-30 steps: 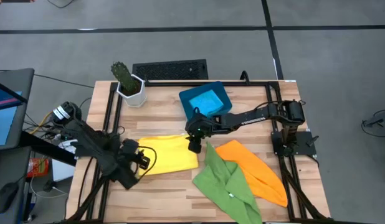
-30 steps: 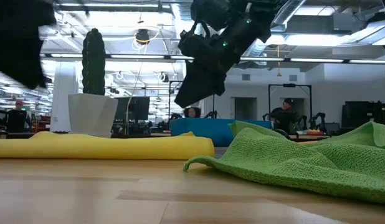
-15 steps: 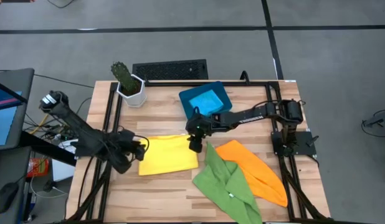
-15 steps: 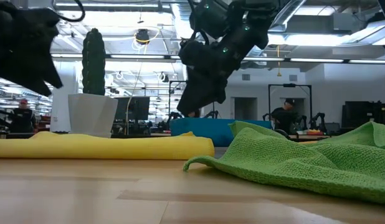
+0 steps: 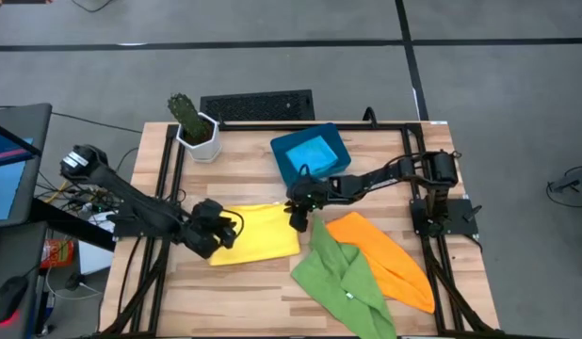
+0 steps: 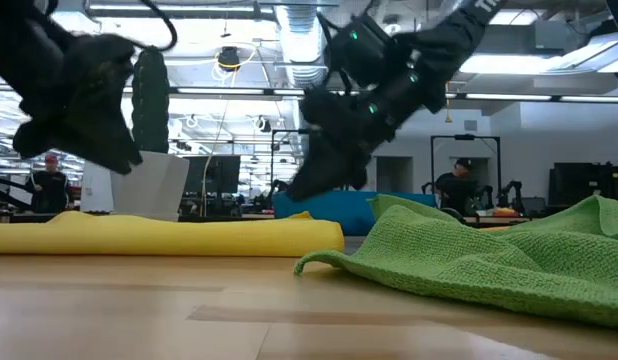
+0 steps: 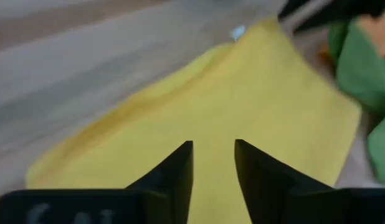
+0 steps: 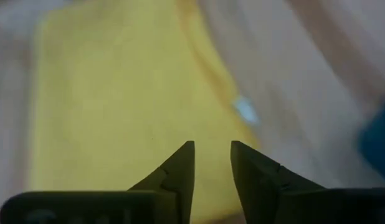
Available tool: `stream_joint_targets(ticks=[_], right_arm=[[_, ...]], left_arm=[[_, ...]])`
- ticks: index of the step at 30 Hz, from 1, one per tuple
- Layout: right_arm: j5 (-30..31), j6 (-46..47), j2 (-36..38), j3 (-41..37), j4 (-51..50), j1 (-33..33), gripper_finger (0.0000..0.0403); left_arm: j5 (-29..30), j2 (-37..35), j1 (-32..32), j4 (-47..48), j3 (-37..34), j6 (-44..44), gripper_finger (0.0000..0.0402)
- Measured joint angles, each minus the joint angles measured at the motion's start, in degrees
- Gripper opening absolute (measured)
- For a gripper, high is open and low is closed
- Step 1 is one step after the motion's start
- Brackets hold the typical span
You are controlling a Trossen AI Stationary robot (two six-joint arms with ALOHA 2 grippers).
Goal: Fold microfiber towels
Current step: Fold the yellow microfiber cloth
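Note:
A yellow towel (image 5: 265,235) lies flat on the table at centre left, folded to a rectangle; it also shows in the low view (image 6: 169,237). My left gripper (image 5: 233,229) hovers open over its left end (image 7: 180,118), above the cloth in the low view (image 6: 121,158). My right gripper (image 5: 298,220) hovers open over its far right corner (image 8: 118,93), near a white tag (image 8: 245,110). A green towel (image 5: 343,278) and an orange towel (image 5: 385,254) lie crumpled at the right. A light blue towel (image 5: 310,149) lies in the blue tray (image 5: 340,166).
A potted cactus (image 5: 192,127) stands at the far left corner, with a black keyboard-like slab (image 5: 256,105) behind the table's far edge. The tray stands far of the right gripper. Bare wood (image 5: 244,292) shows near the front edge. People stand in the room behind (image 6: 454,185).
My left gripper has swung from the table's left near side toward the right and now stands over the yellow towel's left end. My right gripper has come down toward the towel's far right corner. The towels have kept still.

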State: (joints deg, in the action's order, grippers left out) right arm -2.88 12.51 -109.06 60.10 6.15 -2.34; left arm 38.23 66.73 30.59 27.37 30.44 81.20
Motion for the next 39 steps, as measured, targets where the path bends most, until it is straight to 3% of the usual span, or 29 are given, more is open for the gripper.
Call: stream_joint_targets(ticks=[7,13,21,30,39], right_arm=[[2.16,-0.34,-0.01,-3.1,3.04,-1.75,0.0098],[2.82,-0.47,-0.01,-3.57,3.95,-3.26,0.009],[1.13,0.91,-0.27,-3.41,15.67,-0.6,0.0077],[1.58,1.28,-9.13,-1.42,16.19,0.68,0.0065],[4.7,5.55,-8.55,-0.8,15.41,-2.6,0.0065]], left_arm=[[-2.73,7.77,0.31,-5.78,-0.01,0.18,0.0054],[-3.56,9.49,0.32,-2.91,0.02,2.98,0.0033],[-3.88,9.47,0.33,-2.53,-0.39,3.67,0.0022],[-4.67,9.47,0.35,-2.3,-1.27,4.89,0.0019],[-7.0,9.45,1.26,-2.4,-2.48,5.86,0.0019]])
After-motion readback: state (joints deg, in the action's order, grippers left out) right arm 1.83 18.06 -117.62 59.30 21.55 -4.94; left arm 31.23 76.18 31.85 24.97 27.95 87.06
